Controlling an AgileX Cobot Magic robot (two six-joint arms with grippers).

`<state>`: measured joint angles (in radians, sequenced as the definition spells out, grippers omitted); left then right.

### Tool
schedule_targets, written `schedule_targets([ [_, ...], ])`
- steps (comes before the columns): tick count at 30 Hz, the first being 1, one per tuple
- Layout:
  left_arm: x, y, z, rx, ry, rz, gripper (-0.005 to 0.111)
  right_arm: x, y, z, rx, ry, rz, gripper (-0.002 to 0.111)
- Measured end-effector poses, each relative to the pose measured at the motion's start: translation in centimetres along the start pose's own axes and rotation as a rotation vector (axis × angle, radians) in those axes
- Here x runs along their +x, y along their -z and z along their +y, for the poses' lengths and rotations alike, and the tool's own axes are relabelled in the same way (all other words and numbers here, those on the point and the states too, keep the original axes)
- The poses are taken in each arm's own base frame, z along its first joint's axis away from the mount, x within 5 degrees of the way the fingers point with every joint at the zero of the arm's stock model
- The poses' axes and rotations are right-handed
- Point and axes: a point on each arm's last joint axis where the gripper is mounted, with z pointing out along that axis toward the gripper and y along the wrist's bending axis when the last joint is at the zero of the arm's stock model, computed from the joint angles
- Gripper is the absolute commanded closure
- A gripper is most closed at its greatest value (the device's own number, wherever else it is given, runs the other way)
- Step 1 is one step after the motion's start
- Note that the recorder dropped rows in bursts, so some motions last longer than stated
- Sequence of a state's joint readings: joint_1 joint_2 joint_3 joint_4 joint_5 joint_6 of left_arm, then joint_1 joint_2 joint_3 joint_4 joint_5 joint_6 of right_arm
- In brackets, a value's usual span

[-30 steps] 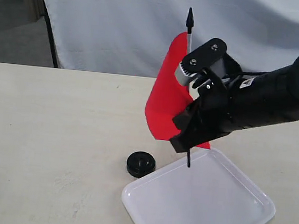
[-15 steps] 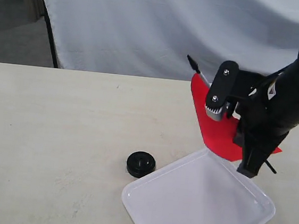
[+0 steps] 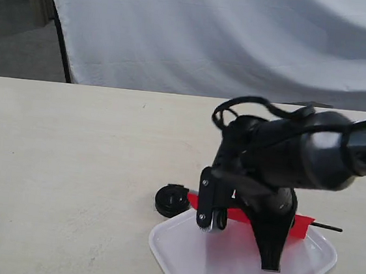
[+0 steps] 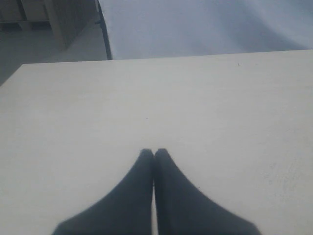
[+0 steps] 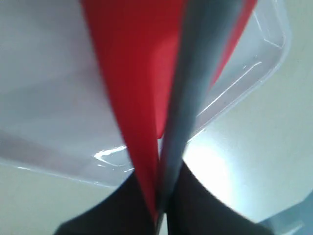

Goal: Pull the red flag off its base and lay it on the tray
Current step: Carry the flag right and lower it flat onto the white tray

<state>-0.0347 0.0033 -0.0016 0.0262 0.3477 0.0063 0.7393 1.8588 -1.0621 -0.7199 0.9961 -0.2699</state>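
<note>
pole and cloth first: the red flag [image 3: 299,226] is off the base [image 3: 172,200] and pinched in my right jaws, which close on the grey pole [image 5: 195,83] and a fold of red cloth together. my right arm [image 3: 305,156] bends steeply down over the tray [image 3: 177,254], which sits by the near edge of the worktop [image 3: 69,164], right of its middle.

the flag's long axis runs almost flat, from the side where the base stands toward the right edge of the worktop, so it crosses the far half of the tray. its black end [image 3: 328,226] sticks out past the tray's rim toward the right edge. the flag hangs low above the white floor. whether cloth or pole touches the tray i cannot tell, as my own arm hides the middle of it. the base stands just beside the tray's left rim, and the left end of the red cloth shows close to it.

my left jaws are pressed together with nothing between them, over bare worktop and well apart from all this, so the right arm is the one on the job. i judge the coming move to be a short lowering and a release. the overhanging end is what could tip the pole over the rim.
</note>
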Motion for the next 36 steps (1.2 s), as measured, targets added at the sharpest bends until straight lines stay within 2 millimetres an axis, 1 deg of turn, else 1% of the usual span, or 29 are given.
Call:
schedule_targets([
  [2, 0.0, 0.0, 0.0, 0.000, 0.000, 0.000, 0.107, -1.4, -0.5, 0.7, 0.057, 0.035, 0.035, 0.109],
  [3, 0.0, 0.0, 0.0, 0.000, 0.000, 0.000, 0.107, -1.7, -0.6, 0.9, 0.071, 0.040, 0.042, 0.109],
  [4, 0.0, 0.0, 0.0, 0.000, 0.000, 0.000, 0.107, -2.4, -0.9, 1.4, 0.081, 0.066, 0.053, 0.109],
  [7, 0.0, 0.0, 0.0, 0.000, 0.000, 0.000, 0.107, -3.5, -1.8, 2.5, 0.077, 0.123, 0.082, 0.108],
  [9, 0.0, 0.0, 0.0, 0.000, 0.000, 0.000, 0.107, -3.7, -2.1, 2.6, 0.079, 0.136, 0.095, 0.108],
  [16, 0.0, 0.0, 0.0, 0.000, 0.000, 0.000, 0.107, -3.6, -2.0, 2.6, 0.091, 0.143, 0.102, 0.108],
  [19, 0.0, 0.0, 0.0, 0.000, 0.000, 0.000, 0.107, -3.6, -2.1, 2.7, 0.079, 0.157, 0.101, 0.095],
  [20, 0.0, 0.0, 0.0, 0.000, 0.000, 0.000, 0.107, -3.6, -2.1, 2.7, 0.072, 0.162, 0.101, 0.086],
  [23, 0.0, 0.0, 0.0, 0.000, 0.000, 0.000, 0.107, -3.6, -2.1, 2.9, 0.056, 0.171, 0.099, 0.065],
  [25, 0.0, 0.0, 0.0, 0.000, 0.000, 0.000, 0.107, -3.6, -2.1, 2.9, 0.052, 0.172, 0.099, 0.057],
  [26, 0.0, 0.0, 0.0, 0.000, 0.000, 0.000, 0.107, -3.6, -2.1, 2.9, 0.051, 0.171, 0.098, 0.054],
  [28, 0.0, 0.0, 0.0, 0.000, 0.000, 0.000, 0.107, -3.6, -2.1, 2.9, 0.050, 0.172, 0.098, 0.054],
  [32, 0.0, 0.0, 0.0, 0.000, 0.000, 0.000, 0.107, -3.5, -2.1, 2.9, 0.048, 0.172, 0.114, 0.058],
  [36, 0.0, 0.0, 0.0, 0.000, 0.000, 0.000, 0.107, -3.0, -2.0, 2.9, 0.040, 0.172, 0.171, 0.061],
])
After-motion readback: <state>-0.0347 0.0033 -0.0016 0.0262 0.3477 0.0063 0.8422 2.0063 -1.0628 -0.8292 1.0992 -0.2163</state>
